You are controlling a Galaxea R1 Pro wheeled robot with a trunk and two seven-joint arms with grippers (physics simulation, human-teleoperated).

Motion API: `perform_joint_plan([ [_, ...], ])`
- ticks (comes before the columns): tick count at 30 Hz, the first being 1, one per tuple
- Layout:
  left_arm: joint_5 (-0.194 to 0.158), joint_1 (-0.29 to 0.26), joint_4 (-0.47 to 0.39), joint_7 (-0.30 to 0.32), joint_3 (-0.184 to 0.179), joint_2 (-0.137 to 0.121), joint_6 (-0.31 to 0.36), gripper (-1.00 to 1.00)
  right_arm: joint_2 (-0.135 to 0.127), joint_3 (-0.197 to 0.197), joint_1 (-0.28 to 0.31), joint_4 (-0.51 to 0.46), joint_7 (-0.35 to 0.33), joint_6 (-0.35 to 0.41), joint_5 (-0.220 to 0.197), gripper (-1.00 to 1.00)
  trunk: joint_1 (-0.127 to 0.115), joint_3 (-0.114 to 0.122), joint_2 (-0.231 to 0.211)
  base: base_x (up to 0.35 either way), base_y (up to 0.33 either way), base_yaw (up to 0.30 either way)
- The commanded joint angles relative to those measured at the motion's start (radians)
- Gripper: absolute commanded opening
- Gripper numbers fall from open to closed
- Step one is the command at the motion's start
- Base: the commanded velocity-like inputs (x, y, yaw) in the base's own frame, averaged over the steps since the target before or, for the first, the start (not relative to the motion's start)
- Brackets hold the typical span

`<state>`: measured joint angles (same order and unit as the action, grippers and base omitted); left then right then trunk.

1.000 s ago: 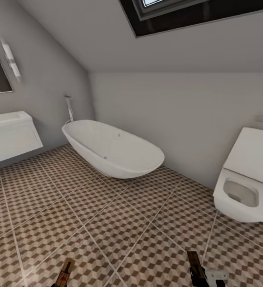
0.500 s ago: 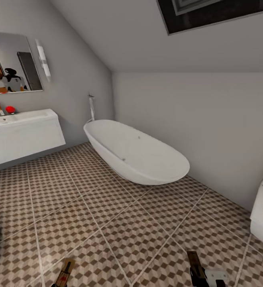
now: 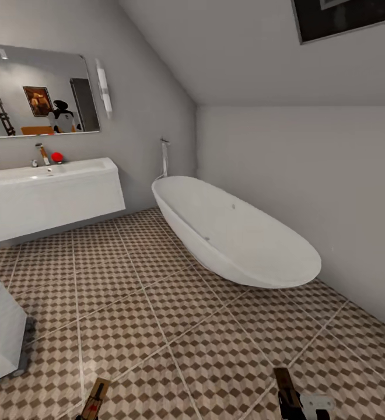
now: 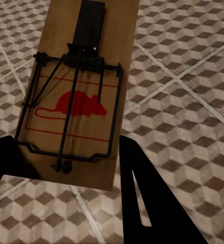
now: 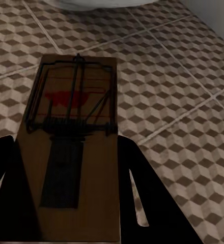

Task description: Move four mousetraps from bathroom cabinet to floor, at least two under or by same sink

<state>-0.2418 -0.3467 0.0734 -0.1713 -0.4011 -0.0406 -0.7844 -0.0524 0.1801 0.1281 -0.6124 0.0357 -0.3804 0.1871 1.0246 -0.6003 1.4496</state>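
Two mousetraps are in hand above the bathroom floor (image 3: pixel 157 315). In the left wrist view a wooden mousetrap (image 4: pixel 81 96) with a red mouse mark and dark wire sits between the dark fingers of my left gripper (image 4: pixel 66 170), which is shut on it. My right gripper (image 5: pixel 71 203) is likewise shut on a second mousetrap (image 5: pixel 74 127). Both traps poke into the head view's bottom edge, the left one (image 3: pixel 97 396) and the right one (image 3: pixel 286 386). The white sink (image 3: pixel 52 195) hangs on the left wall under a mirror. The cabinet is partly in view.
A big white oval bathtub (image 3: pixel 239 239) stands along the far wall at centre right. A white boxy cabinet (image 3: pixel 0 332) juts in at the near left. On the sink top are a faucet and a small red object (image 3: pixel 56 156). Patterned tiles stretch between sink and tub.
The camera has swung left: sink and mirror have come into view, the bathtub has slid right, and the toilet has left the picture. Both grippers keep their mousetraps.
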Motion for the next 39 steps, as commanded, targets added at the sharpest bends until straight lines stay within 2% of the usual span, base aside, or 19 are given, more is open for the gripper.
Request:
perform_joint_plan([
  [1, -0.002, -0.001, 0.003, -0.007, -0.008, 0.001, -0.004, -1.0, 0.0, 0.002, 0.001, 0.0, 0.003, -0.003, 0.008, -1.0, 0.0, -0.001, 0.0, 0.242, 0.005, 0.288],
  [39, -0.002, -0.001, 0.003, -0.007, -0.008, 0.001, -0.003, -1.0, 0.0, 0.002, 0.0, 0.002, 0.003, -0.002, 0.008, -1.0, 0.0, -0.001, 0.0, 0.242, 0.0, 0.288],
])
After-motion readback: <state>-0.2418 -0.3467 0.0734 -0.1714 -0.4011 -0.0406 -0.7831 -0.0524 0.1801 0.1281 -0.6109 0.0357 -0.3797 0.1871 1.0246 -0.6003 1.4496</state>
